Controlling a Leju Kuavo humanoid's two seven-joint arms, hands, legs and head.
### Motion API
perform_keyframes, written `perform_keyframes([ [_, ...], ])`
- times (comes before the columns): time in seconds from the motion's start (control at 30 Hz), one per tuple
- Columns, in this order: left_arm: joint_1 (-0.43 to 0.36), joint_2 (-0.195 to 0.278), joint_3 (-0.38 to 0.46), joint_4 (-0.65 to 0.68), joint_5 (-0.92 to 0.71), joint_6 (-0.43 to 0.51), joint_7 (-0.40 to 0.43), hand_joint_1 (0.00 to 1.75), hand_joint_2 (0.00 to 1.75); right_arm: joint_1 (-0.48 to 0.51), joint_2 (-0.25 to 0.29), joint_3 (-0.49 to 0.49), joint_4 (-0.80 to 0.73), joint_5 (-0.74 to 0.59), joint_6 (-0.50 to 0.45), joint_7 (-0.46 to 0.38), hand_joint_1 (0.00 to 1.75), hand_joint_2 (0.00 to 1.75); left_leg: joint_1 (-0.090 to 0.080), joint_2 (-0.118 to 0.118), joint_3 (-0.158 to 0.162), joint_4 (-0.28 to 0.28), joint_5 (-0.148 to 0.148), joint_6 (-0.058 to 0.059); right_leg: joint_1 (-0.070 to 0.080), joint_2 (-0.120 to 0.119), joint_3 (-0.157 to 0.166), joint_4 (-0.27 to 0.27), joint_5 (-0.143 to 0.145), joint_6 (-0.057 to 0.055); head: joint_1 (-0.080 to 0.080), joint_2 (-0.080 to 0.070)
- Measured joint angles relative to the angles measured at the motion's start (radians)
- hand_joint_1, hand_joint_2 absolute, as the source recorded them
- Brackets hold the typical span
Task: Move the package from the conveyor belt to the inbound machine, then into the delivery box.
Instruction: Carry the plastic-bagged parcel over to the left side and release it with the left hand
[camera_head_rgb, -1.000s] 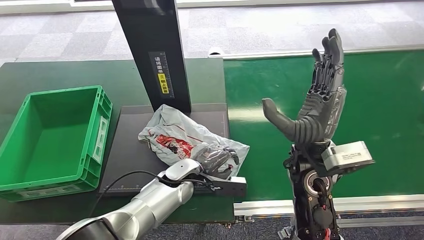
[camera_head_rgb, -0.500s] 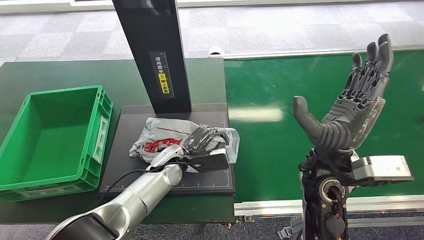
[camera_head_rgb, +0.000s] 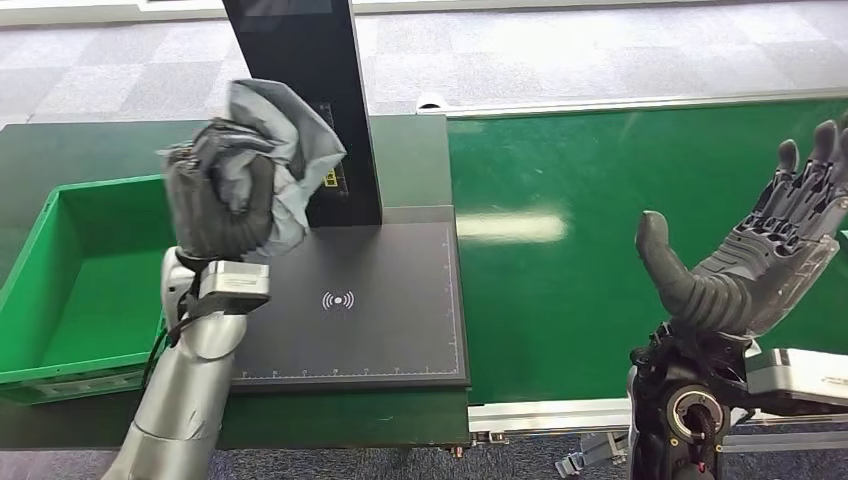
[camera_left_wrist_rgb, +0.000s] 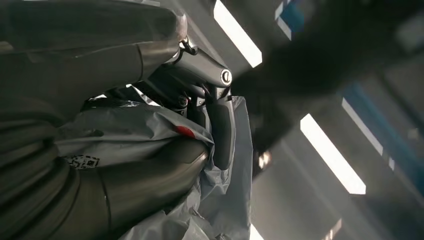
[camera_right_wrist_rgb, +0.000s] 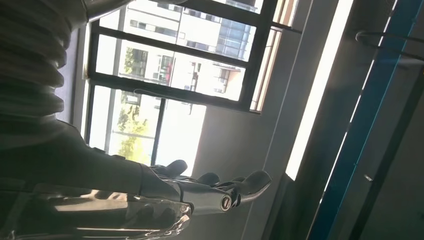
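Note:
My left hand (camera_head_rgb: 218, 200) is raised high above the left part of the black inbound machine plate (camera_head_rgb: 400, 330) and grips the grey plastic package (camera_head_rgb: 290, 140), which bunches out of the fist. In the left wrist view the same crumpled package (camera_left_wrist_rgb: 150, 135), with a red mark and a small code label, is pressed between the thumb and dark fingers (camera_left_wrist_rgb: 220, 125). The green delivery box (camera_head_rgb: 90, 280) lies just left of and below that hand. My right hand (camera_head_rgb: 760, 250) is held up over the green conveyor belt (camera_head_rgb: 600, 180), fingers spread and holding nothing; its fingers (camera_right_wrist_rgb: 220, 192) show against a window.
The machine's black upright column (camera_head_rgb: 300, 90) stands right behind the lifted package. A dark green table (camera_head_rgb: 80, 150) carries the box and the plate. The conveyor's metal edge rail (camera_head_rgb: 550, 412) runs along the near side.
My left hand has lifted the package off the machine plate and swung it up and to the left, toward the box. My right hand has drifted further right.

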Motion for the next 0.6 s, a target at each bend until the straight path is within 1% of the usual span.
perform_keyframes([
  [0.07,0.029,0.007,0.042,-0.089,0.006,0.039,-0.006,1.75,1.75,0.018,0.000,-0.007,-0.016,0.007,0.000,0.000,0.00,1.75,0.000,-0.001,0.000,0.000,0.000,0.000,0.000,0.000,0.000,0.000,0.000,0.000,0.000,0.000],
  [0.2,0.058,0.017,0.085,-0.182,0.012,0.047,-0.015,1.75,1.75,0.033,0.000,-0.009,-0.035,0.009,-0.001,0.000,0.00,1.75,0.000,-0.001,0.000,0.000,0.000,0.000,0.000,0.000,0.000,0.000,0.000,0.000,0.000,0.000],
  [0.37,0.070,0.021,0.102,-0.226,0.012,0.048,-0.020,1.75,1.75,0.039,0.000,-0.010,-0.044,0.010,-0.001,0.000,0.00,1.75,0.000,-0.001,0.001,0.000,0.000,0.000,0.000,0.000,0.001,0.000,0.000,0.000,0.000,0.000],
  [0.6,0.071,0.023,0.108,-0.243,0.017,0.055,-0.017,1.75,1.75,0.040,0.000,-0.010,-0.047,0.013,0.000,0.000,0.00,1.75,0.000,-0.001,0.001,0.000,0.000,0.000,0.000,0.000,0.001,0.000,0.000,0.000,0.000,0.000],
])
